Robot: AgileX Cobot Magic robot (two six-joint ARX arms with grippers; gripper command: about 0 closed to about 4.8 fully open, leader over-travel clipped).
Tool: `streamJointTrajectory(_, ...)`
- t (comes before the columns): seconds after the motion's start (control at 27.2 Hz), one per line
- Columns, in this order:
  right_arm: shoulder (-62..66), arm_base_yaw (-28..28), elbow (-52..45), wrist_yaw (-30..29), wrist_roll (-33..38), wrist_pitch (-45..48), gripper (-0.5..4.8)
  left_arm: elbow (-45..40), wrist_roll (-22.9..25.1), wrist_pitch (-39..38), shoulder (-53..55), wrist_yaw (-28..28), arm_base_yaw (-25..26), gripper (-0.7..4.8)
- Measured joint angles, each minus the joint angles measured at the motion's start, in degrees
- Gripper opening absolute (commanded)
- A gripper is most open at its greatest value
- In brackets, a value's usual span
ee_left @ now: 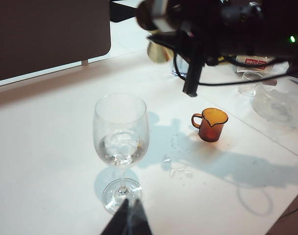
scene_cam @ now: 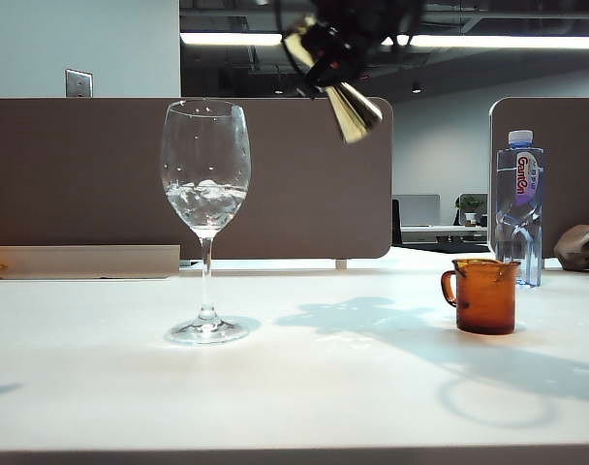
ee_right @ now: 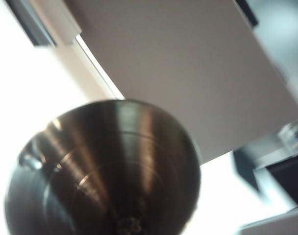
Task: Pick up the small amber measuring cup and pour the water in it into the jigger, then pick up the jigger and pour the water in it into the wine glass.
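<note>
The wine glass (scene_cam: pixel 205 184) (ee_left: pixel 121 132) stands upright left of the table's middle, with water (scene_cam: pixel 207 201) in the lower part of its bowl. High above and to its right, my right gripper (scene_cam: pixel 321 60) (ee_left: pixel 169 35) is shut on the gold jigger (scene_cam: pixel 352 109) (ee_left: pixel 158 52), which hangs tilted in the air. The jigger's cone (ee_right: pixel 105 166) fills the right wrist view and hides the jaws there. The small amber measuring cup (scene_cam: pixel 483 295) (ee_left: pixel 210 125) sits upright on the table to the right. My left gripper (ee_left: pixel 132 201) is shut and empty, well above the table.
A clear plastic bottle (scene_cam: pixel 519 208) with a white cap stands behind the amber cup. A brown partition (scene_cam: pixel 101 174) runs behind the table. Small splashes of water (ee_left: pixel 176 165) lie between glass and cup. A clear container (ee_left: pixel 281 103) and a small glass (ee_left: pixel 249 84) sit at the far right.
</note>
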Motion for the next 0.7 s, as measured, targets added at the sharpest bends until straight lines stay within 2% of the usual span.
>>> streamJointTrajectory(0.07,-1.55,-1.73,-6.64,-3.08,12.07,5.66,-0.04,0.0,0.0,-0.02,0.0,0.02,0.0,-0.02)
streamJointTrajectory(0.22,-1.27,-4.31,-16.0,-5.42,25.42,14.32,-0.04,-0.02,0.0,0.0,-0.02,0.02,0.0,-0.02)
streamJointTrajectory(0.4,1.6,-4.52,-21.77,-10.69,32.0,23.8,-0.04,-0.02,0.0,-0.02,0.0,0.0,0.0,-0.02)
streamJointTrajectory(0.55,4.81,-4.44,-24.59,-11.15,37.88,30.36,-0.04,0.0,0.0,-0.02,0.0,0.0,0.0,-0.02)
streamJointTrajectory(0.7,8.33,-4.55,-25.46,-11.13,41.57,31.67,-0.04,0.0,0.0,0.0,-0.02,0.0,0.0,-0.02)
